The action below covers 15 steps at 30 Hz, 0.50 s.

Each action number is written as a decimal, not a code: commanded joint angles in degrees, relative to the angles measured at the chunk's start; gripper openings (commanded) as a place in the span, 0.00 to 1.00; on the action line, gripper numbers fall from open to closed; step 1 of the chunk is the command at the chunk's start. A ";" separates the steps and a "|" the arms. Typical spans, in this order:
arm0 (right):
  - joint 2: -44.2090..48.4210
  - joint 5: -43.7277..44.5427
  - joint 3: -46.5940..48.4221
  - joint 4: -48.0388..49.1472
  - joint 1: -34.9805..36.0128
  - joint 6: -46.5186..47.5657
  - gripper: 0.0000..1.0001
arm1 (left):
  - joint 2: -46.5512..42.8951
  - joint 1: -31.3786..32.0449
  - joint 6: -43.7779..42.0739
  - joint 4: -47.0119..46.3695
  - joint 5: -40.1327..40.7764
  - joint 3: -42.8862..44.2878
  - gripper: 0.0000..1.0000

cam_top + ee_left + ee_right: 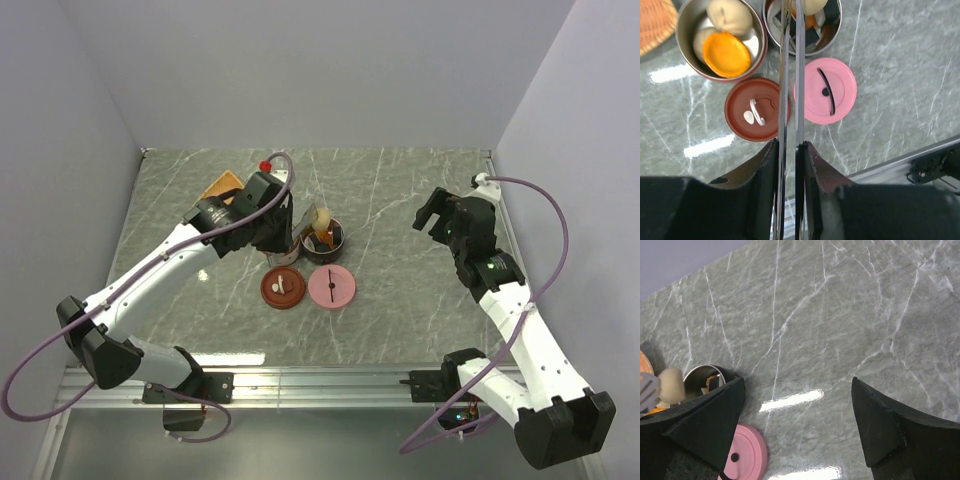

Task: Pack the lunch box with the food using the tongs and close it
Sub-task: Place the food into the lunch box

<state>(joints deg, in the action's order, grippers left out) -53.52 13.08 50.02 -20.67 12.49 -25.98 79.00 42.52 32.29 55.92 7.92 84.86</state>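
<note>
Pinches a beige dumpling (321,217) at the far tips of the tongs (798,70), right over the tin of dark rolls (836,31) at mid-table. Clamps the tongs' handle end in the left gripper (790,146), jaws narrowed on the two pale arms and squeezing them nearly parallel. Runs the long axis straight out ahead of those fingers, away from the bases, so by the look of it calls only for a lowering and a slackened squeeze to drop the piece in. Stands beside a second tin (686,60) with beige balls and an orange chunk (726,52) inside, a brown lid (756,109) and a pink lid (825,91) flat on the marble table (840,315) just nearer the bases, an orange fan-shaped plate (654,22) at the far left. Keeps to the right, well apart: the right gripper (798,385), fingers wide and empty, clearly the farther arm. Shows the dumpling whole only from the top and right wrist views; crops it at the frame edge in the left wrist view, yet gives there alone both tins' contents.
</note>
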 commanded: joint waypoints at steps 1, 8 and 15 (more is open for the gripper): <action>1.66 1.51 -0.62 0.28 -0.01 -0.57 0.93 | 0.45 1.16 1.54 -1.43 -0.63 -1.27 0.28; 3.06 1.77 -1.15 -0.25 0.08 -0.48 0.93 | 2.73 2.30 2.16 -1.34 -0.10 -2.07 0.28; 3.86 1.95 -1.42 -0.52 -0.01 -0.13 0.93 | 4.93 3.97 2.42 -0.38 4.10 -0.14 0.29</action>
<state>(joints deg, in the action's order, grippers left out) -51.03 13.98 49.10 -21.52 12.49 -26.11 83.15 45.54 33.93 55.77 8.82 82.56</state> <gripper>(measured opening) 0.935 0.300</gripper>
